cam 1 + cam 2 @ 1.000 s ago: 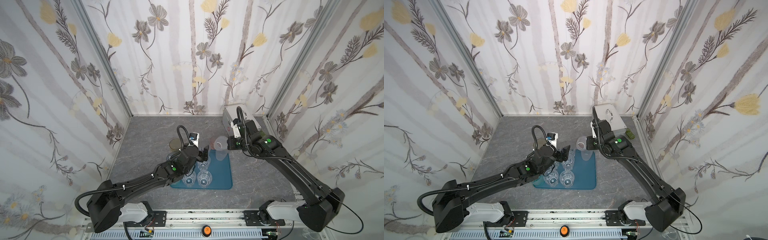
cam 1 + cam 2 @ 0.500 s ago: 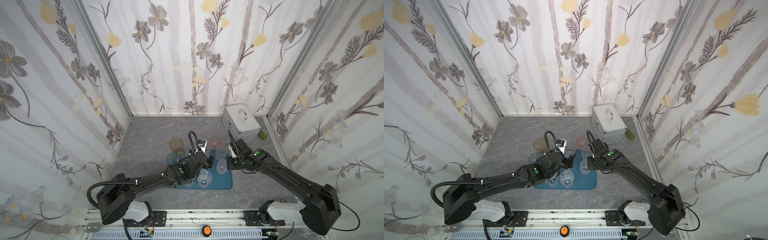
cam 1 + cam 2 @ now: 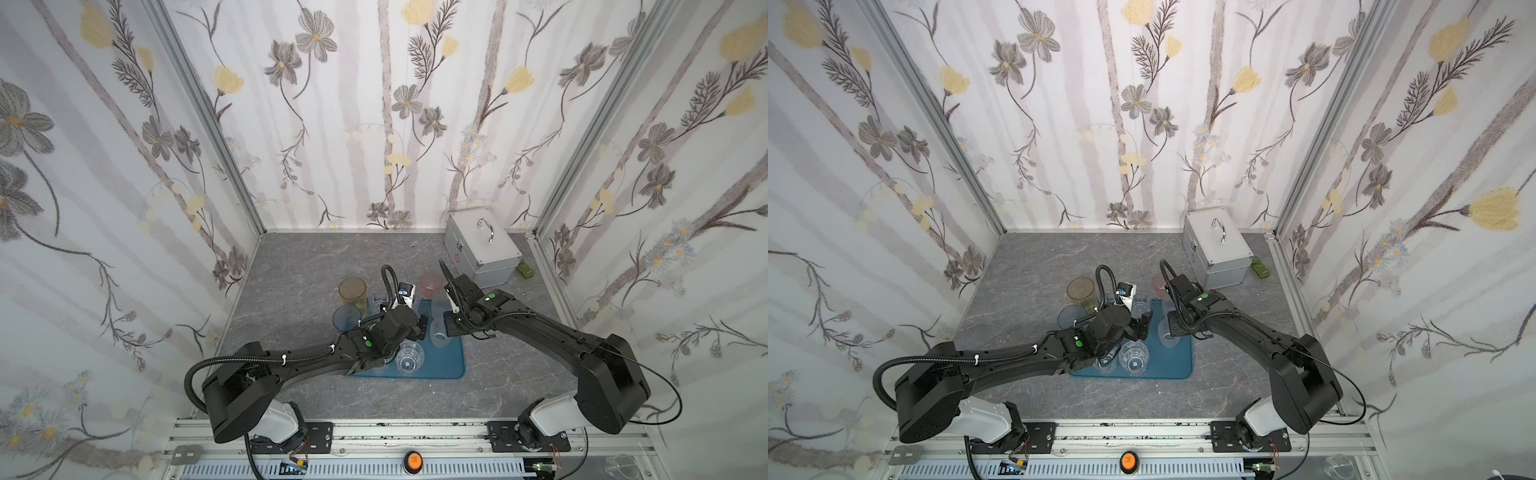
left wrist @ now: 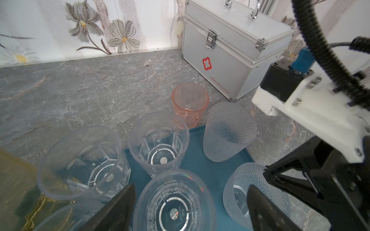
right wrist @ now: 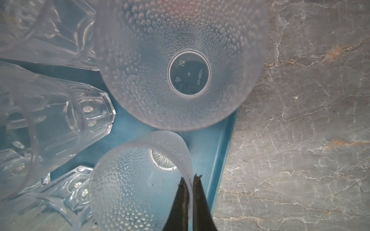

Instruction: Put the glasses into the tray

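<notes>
Right wrist view is being filled by glasses: the thin wall of a frosted glass (image 5: 130, 180) is being pinched by the right gripper (image 5: 190, 178), one jaw inside the rim and one outside, almost closed together. This glass is being held tilted over the right side of the tray (image 5: 220, 150), just beside another frosted glass (image 5: 180, 60). Whether its bottom is touching the tray cannot be told. In both top views the right arm is being bent at the elbow and pointed down at the tray's far right part. The left arm is being stretched out low from the front left. The left gripper (image 4: 190, 187) is being held above the tray, close to a clear glass (image 4: 174, 204), jaws wide apart, nothing being gripped. A pink glass (image 3: 430, 284), an amber glass (image 3: 352, 291) and a blue glass (image 3: 346, 319) are being seen on the table (image 3: 311, 266), off the tray
</notes>
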Robot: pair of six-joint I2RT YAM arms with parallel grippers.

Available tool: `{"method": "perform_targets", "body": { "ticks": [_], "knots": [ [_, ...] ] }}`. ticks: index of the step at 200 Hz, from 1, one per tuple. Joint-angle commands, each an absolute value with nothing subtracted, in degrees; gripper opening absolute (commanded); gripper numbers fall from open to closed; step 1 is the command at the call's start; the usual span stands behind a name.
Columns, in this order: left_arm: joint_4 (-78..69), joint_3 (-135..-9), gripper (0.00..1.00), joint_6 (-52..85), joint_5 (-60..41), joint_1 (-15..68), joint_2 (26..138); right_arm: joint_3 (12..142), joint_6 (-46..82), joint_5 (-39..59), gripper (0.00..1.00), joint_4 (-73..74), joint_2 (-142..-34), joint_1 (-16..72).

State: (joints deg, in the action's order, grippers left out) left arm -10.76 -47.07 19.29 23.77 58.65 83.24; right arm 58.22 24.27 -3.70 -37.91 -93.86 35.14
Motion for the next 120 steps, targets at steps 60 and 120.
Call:
{"method": "perform_targets", "body": {
  "ticks": [60, 120],
  "knots": [
    [-12.0, -46.8, 0.89, 19.4, 24.9, 58.6, 83.5, 60.1, 22.9, -7.2, 0.21, -38.1, -94.3, 35.1],
    [-12.0, -47.2, 0.9, 17.4, 27.0, 58.4, 82.6, 73.3, 22.9, -9.6, 0.38, -43.9, -88.1, 33.9]
  ]
}}
